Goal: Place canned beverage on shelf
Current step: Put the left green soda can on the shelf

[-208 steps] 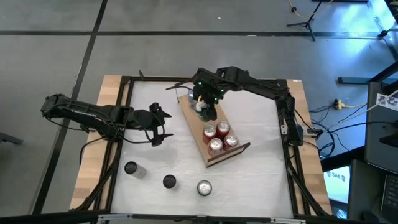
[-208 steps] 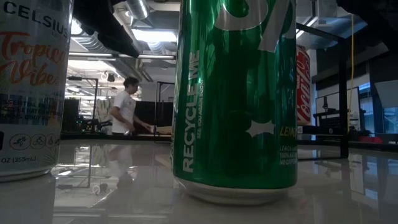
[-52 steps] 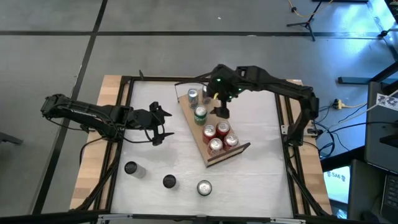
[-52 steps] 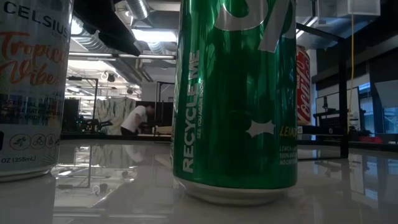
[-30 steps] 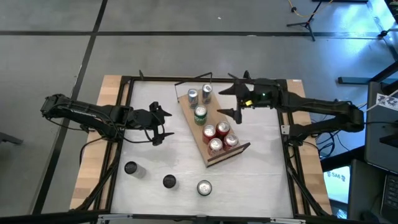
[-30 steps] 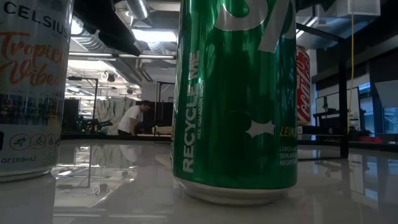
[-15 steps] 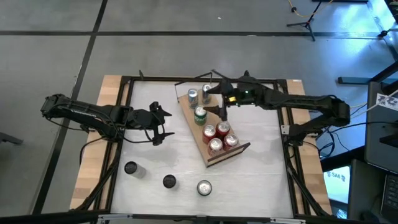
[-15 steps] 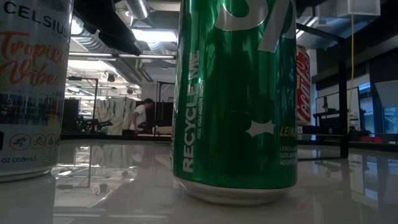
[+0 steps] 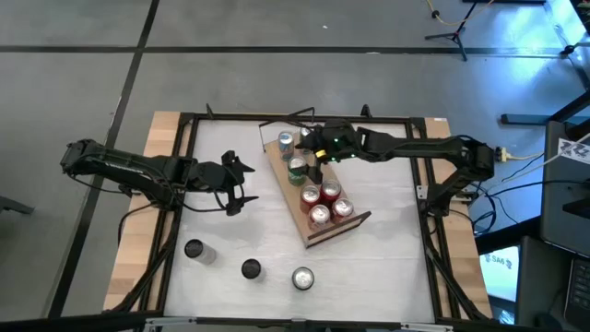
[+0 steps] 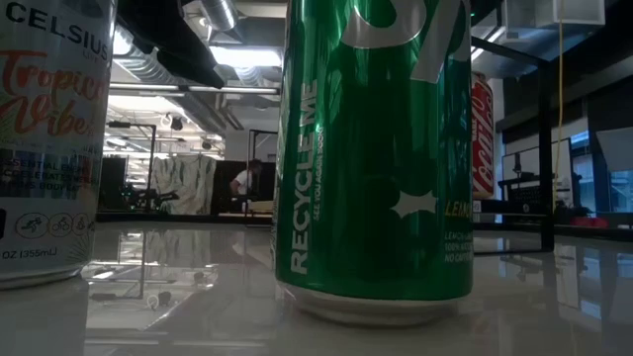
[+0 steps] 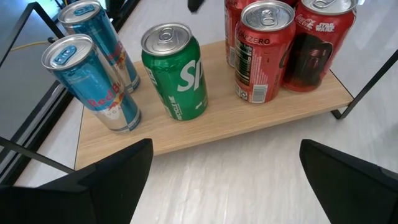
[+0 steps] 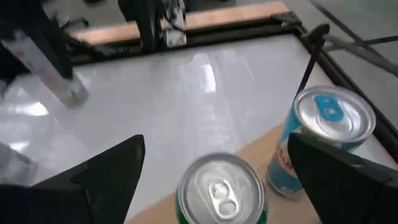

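Note:
The shelf (image 9: 291,197), a light-wood board, lies slantwise at the table's middle. On it stand two blue-and-silver cans (image 9: 286,141) at its far end, a green can (image 9: 297,167) and several red cans (image 9: 324,203). My right gripper (image 9: 312,154) hovers open over the far half of the shelf. In the right wrist view the green can's top (image 12: 221,185) shows between its fingers. My left gripper (image 9: 236,185) waits open to the left of the shelf, facing the cans (image 11: 177,78).
Three more cans stand near the table's near edge (image 9: 194,250) (image 9: 251,268) (image 9: 302,278); the low view shows a green one (image 10: 376,148) close up, a white one (image 10: 49,138) and a red one (image 10: 482,138). A thin black wire frame (image 9: 288,120) stands at the shelf's far end.
My right gripper has travelled toward the table's left, from beside the shelf's right side to over its far half by the green can. It has stayed open. The cans have not moved.

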### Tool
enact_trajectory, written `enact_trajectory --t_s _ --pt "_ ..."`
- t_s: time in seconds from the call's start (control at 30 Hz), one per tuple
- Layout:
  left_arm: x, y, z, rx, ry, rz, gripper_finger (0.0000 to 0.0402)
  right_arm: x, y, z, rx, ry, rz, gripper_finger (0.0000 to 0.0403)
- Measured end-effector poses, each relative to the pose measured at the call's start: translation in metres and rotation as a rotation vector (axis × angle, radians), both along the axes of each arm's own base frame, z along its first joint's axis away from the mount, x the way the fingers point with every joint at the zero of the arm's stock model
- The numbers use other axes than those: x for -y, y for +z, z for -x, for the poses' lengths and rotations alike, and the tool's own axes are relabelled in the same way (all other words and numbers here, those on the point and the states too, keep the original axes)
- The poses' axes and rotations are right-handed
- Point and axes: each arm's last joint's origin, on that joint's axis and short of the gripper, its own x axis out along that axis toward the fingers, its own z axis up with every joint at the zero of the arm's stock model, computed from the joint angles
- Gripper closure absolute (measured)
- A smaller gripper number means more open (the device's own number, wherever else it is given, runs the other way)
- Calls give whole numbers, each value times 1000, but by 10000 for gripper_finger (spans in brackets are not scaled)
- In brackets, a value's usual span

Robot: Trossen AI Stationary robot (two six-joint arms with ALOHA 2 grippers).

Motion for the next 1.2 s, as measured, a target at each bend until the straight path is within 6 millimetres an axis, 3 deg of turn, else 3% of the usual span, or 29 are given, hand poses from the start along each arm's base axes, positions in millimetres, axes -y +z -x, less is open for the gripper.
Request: enact_trajectory --t_s 0.43,1.2 --pt "0 0 0 1 0 0 8 -3 -11 1 -125 -2 60 15" --pt "0 1 0 8 0 1 8 -2 -27 -7 -160 6 44 15"
